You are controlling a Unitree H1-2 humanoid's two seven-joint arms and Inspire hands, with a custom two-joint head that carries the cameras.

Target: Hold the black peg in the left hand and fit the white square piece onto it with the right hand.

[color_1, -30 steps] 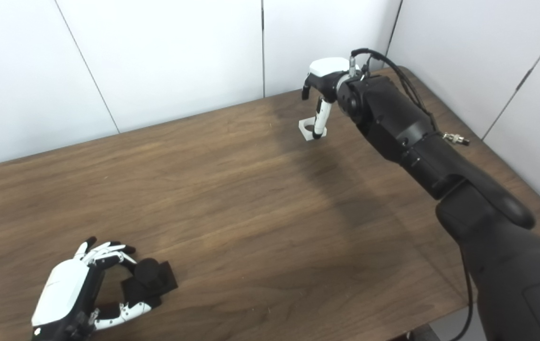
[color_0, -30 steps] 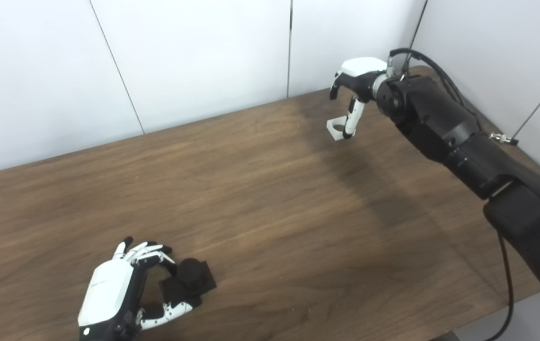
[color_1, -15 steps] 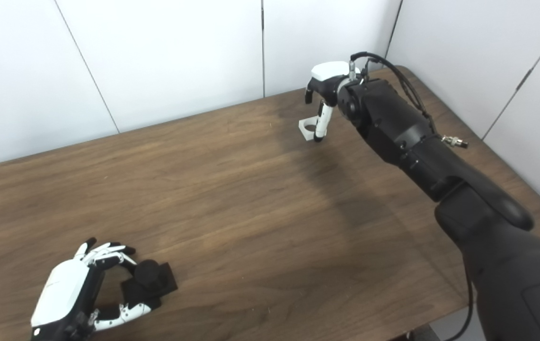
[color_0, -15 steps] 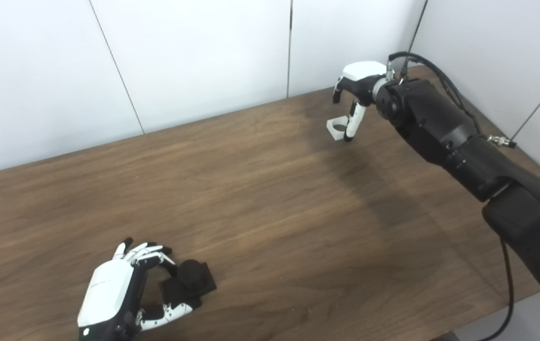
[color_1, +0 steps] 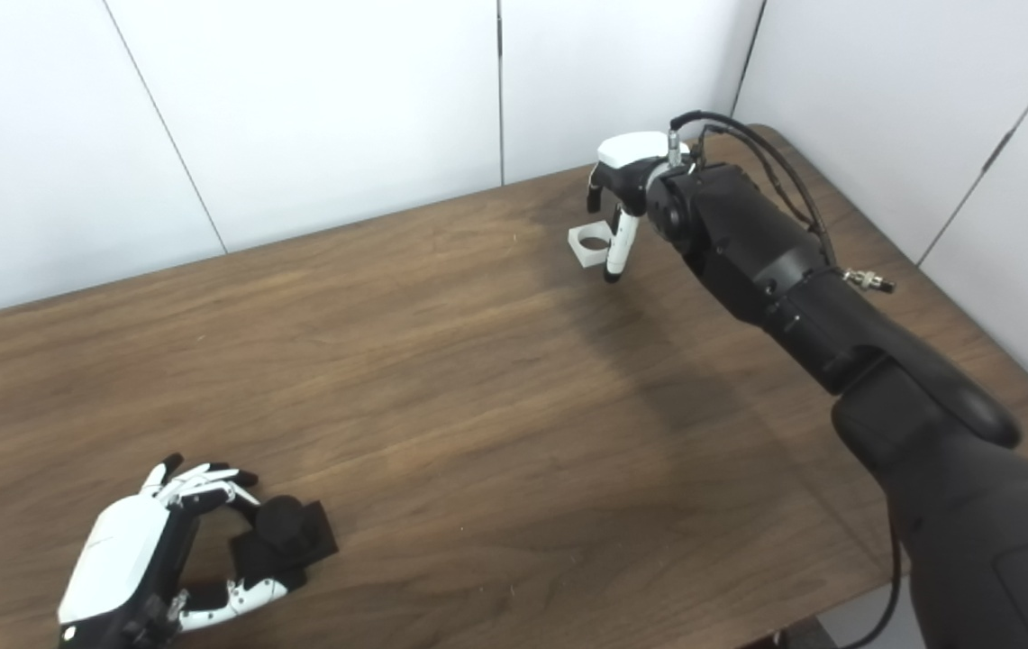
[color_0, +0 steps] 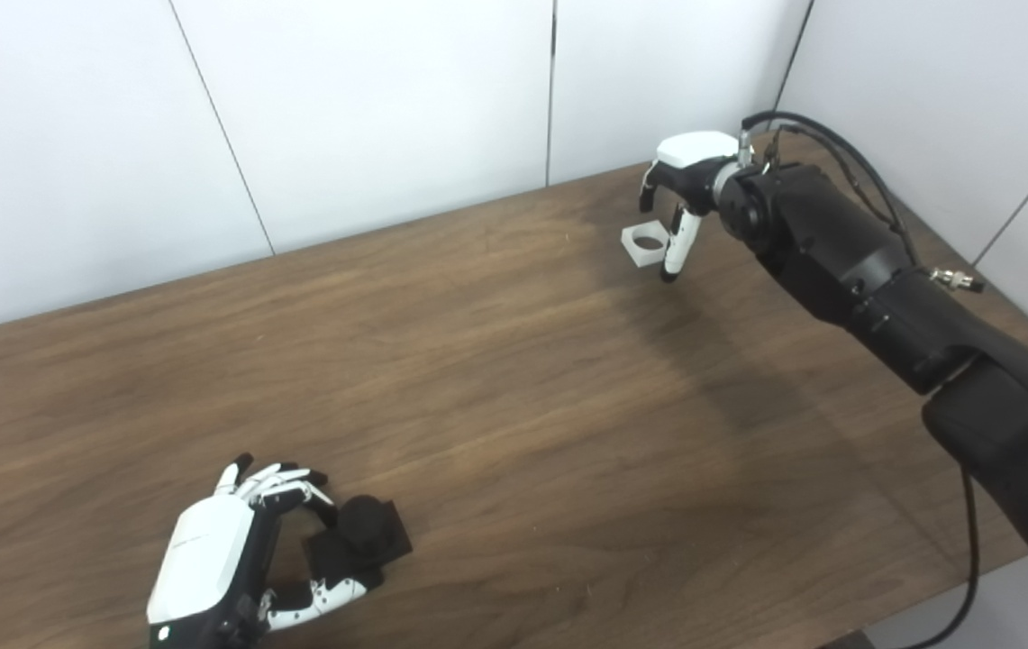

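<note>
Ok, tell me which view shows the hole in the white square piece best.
Left eye view: the white square piece shows its dark round hole clear of the right hand fingers. The right eye view shows the same piece, slightly smaller, a finger against its edge.

The black peg, a short round post on a square base, sits near left. The white square piece, with a round hole, lies flat far right.
</note>
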